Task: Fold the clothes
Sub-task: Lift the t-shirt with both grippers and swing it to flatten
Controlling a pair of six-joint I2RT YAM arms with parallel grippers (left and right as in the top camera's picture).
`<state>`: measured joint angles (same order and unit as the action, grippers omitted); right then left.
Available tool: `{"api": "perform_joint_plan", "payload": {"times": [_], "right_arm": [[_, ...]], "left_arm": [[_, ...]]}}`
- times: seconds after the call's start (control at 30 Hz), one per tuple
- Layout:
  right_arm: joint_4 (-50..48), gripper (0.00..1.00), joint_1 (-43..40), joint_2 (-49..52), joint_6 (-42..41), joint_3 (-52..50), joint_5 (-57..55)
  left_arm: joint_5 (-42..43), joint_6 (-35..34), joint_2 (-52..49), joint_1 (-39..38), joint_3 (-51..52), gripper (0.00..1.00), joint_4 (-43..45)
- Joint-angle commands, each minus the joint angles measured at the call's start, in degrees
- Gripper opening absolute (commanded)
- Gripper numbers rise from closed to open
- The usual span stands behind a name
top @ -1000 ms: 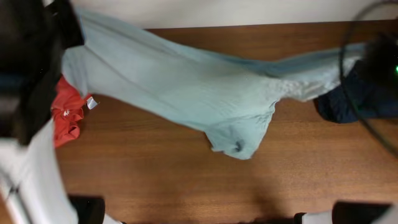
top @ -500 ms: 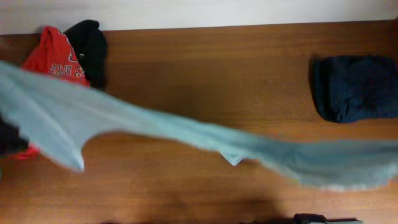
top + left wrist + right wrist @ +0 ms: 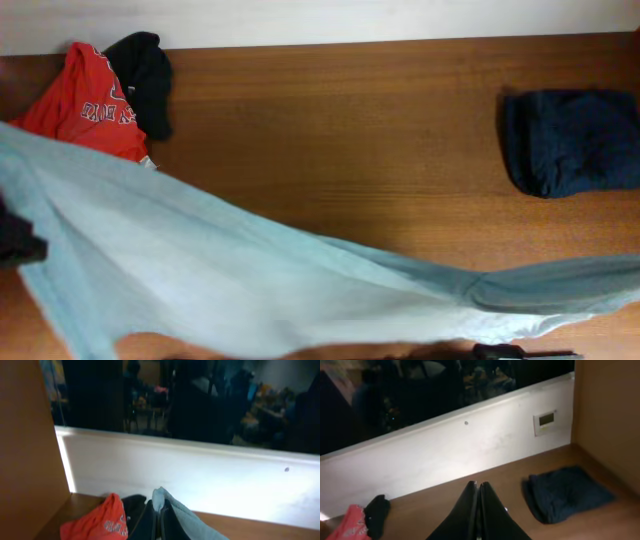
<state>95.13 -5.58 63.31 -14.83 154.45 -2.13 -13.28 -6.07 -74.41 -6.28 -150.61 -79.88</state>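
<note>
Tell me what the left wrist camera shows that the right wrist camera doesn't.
Only the left wrist view shows the pale blue T-shirt, pinched in the left pincer. Only the right wrist view shows the navy garment, a small wall plate and the right pincer, closed with no cloth in sight. Both show the red tee, the black garment, the white wall and the wooden table.
</note>
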Motion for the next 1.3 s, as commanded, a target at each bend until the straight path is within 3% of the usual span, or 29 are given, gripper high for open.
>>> {"api": "perform_joint_plan", "payload": {"times": [0.0,0.47,0.77,1.27], "right_arm": [[0.70,0.04,-0.07,1.29,-0.24,-0.22,-1.62],[1.92,0.04,-0.07,5.73,-0.22,-10.19,-1.60],[-1.90,0.04,-0.07,21.00,1.33,-11.76,-1.14],[-16.90,0.04,0.24,54.14,5.64,-11.76,11.19]], "left_arm": [[0.20,0.28,-0.52,0.44,1.70,0.01,0.07],[0.00,-0.83,-3.02,0.44,8.09,0.01,-1.64],[-0.24,-2.12,-12.09,0.44,16.35,0.01,1.18],[-2.34,-2.62,-36.59,0.44,20.46,0.01,16.79]]}}
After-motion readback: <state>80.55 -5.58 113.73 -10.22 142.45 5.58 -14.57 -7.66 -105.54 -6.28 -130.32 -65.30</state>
